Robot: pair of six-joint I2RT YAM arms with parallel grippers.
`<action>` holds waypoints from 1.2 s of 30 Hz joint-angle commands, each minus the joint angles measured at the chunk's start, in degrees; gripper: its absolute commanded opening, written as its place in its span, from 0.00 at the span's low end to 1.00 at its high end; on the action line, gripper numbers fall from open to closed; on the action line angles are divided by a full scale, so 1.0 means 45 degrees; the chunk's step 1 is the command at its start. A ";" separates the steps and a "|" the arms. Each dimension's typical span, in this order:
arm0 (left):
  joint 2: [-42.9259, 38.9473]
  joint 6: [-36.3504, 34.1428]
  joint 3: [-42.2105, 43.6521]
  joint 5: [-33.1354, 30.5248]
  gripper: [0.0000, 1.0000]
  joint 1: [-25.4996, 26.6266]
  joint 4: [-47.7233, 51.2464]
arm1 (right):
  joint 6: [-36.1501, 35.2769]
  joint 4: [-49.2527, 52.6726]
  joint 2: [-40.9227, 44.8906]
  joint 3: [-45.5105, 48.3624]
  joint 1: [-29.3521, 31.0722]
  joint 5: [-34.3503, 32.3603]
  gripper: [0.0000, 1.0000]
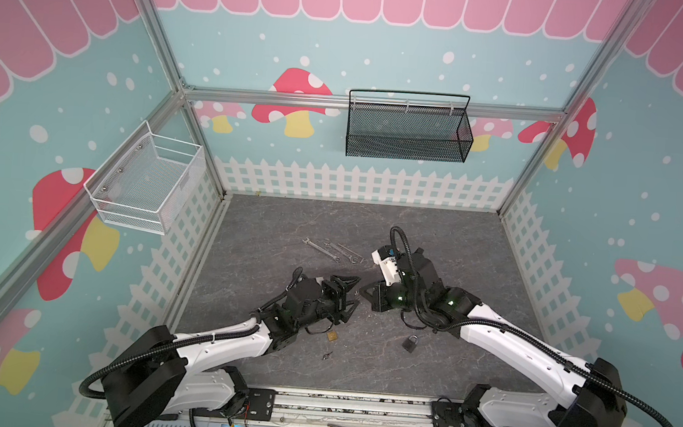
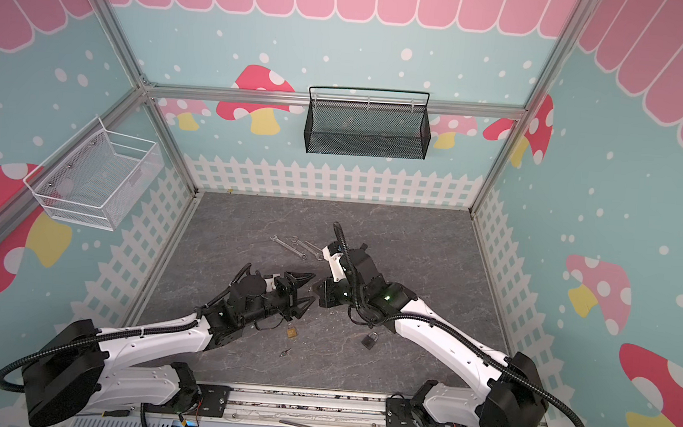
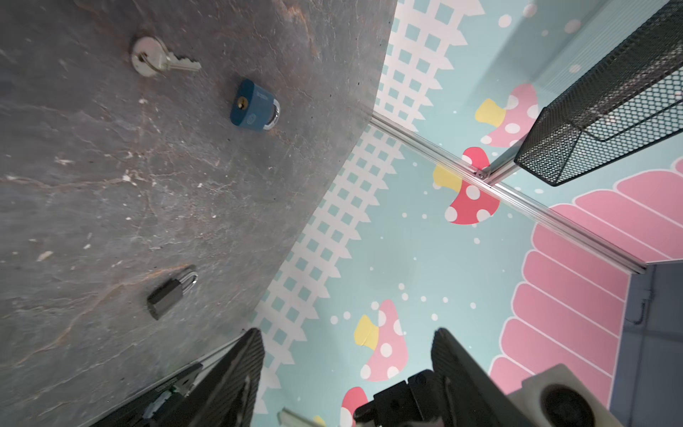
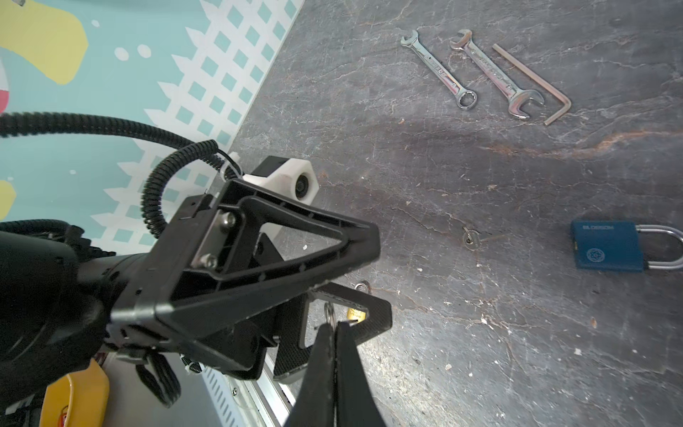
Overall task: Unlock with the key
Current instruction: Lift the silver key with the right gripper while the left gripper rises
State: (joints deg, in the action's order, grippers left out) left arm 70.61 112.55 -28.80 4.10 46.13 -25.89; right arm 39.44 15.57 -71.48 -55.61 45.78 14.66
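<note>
In both top views my two grippers meet tip to tip above the middle of the table. My left gripper is open with nothing between its fingers. My right gripper is shut, and the ring of a key sticks out past its tips. Below them a brass padlock lies flat, with a dark padlock to its right. A blue padlock lies on the table with a loose key beside it; the right arm hides both in the top views.
Two wrenches and a hex key lie further back on the table. Another small key lies in front of the brass padlock. A black mesh basket hangs on the back wall and a white one on the left wall.
</note>
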 commanded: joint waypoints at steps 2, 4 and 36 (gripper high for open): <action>-0.0001 0.1092 -0.0172 -0.0787 0.66 0.0120 -0.0949 | 0.0251 -0.0561 0.0335 0.0319 -0.0037 0.0405 0.00; -0.0207 0.1075 -0.0107 -0.1024 0.62 0.0140 -0.0619 | 0.0330 -0.0556 0.0538 0.0475 -0.0038 0.0323 0.00; -0.1257 0.0753 -0.0065 -0.1955 0.01 0.0374 0.0301 | 0.0444 -0.0392 0.1232 0.0572 -0.0145 0.0182 0.00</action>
State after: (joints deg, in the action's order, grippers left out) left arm 66.02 115.11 -28.23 -3.55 47.48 -25.54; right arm 40.99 13.89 -67.40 -53.52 45.36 15.44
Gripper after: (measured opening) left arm 0.048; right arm 0.047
